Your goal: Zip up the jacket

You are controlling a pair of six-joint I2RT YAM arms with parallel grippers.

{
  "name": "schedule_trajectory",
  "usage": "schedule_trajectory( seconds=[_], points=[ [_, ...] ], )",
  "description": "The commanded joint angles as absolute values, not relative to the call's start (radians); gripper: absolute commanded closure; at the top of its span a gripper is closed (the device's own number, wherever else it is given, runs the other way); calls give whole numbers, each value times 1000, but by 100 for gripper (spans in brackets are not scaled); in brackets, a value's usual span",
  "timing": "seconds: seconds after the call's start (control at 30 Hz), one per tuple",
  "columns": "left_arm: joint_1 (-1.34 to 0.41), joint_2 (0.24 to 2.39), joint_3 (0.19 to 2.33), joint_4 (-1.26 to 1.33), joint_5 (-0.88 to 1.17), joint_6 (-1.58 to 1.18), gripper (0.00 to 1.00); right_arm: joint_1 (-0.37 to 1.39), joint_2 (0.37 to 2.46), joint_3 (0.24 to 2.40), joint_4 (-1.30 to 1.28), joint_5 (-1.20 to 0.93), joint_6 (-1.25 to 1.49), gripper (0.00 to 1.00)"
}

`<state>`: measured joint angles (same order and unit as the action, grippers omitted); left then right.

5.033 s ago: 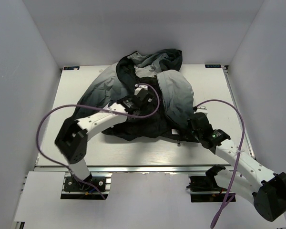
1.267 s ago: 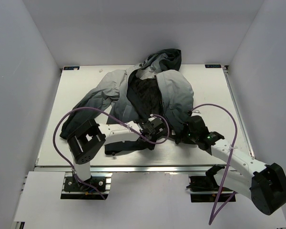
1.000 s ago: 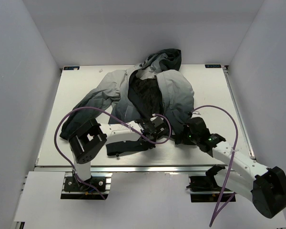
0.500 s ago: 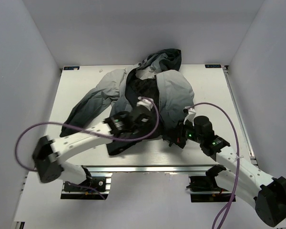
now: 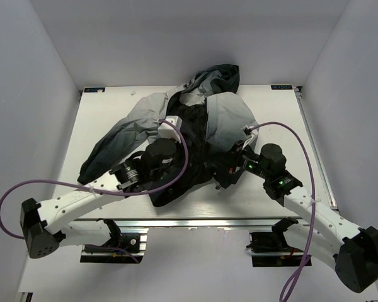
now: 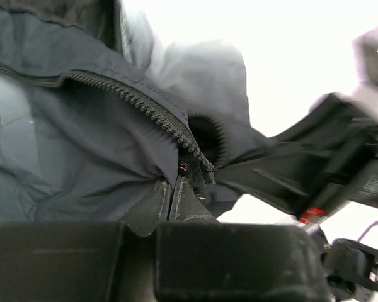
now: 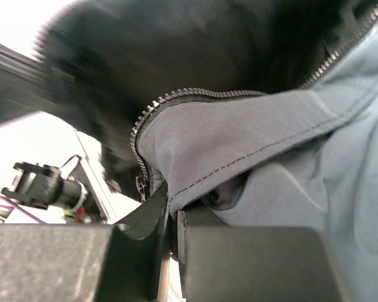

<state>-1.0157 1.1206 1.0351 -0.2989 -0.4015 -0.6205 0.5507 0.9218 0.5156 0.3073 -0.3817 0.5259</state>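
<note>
The jacket lies open on the table, light grey at the shoulders, black at the hem, hood at the back. My left gripper is over the black hem near the middle. In the left wrist view it is shut on the jacket's front edge, at the lower end of a row of zipper teeth. My right gripper is close to its right. In the right wrist view it is shut on the other front edge, beside zipper teeth and a small slider. The right gripper's dark body also shows in the left wrist view.
The white table has walls on three sides and a metal rail along the near edge. The jacket's left sleeve stretches toward the table's left side. Purple cables loop above both arms.
The left arm has swung out to the left and its gripper has drawn back left over the hem. The right gripper has stayed near the middle and is shut on the other front edge. The hem has bunched between them.
</note>
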Motion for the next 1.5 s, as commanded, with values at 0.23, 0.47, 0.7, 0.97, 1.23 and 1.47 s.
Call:
schedule_trajectory(
  seconds=[0.23, 0.47, 0.7, 0.97, 1.23, 1.47],
  points=[
    [-1012, 1374, 1151, -619, -342, -773, 100, 558, 1002, 569, 307, -229, 480, 100],
    [-1012, 1393, 967, -725, -12, -718, 100, 563, 1160, 816, -116, -8, 365, 100],
    [-1011, 1345, 833, -782, 44, -761, 100, 612, 1183, 666, -287, -13, 333, 100],
    [-1011, 1319, 795, -719, 69, -746, 100, 784, 1144, 727, -331, 8, 308, 100],
    [-1011, 1299, 900, -850, -46, -719, 14, 785, 1161, 733, -350, 73, 373, 100],
    [-928, 1316, 1130, -923, -270, -677, 2, 784, 1074, 669, -368, 166, 405, 100]
  ],
)
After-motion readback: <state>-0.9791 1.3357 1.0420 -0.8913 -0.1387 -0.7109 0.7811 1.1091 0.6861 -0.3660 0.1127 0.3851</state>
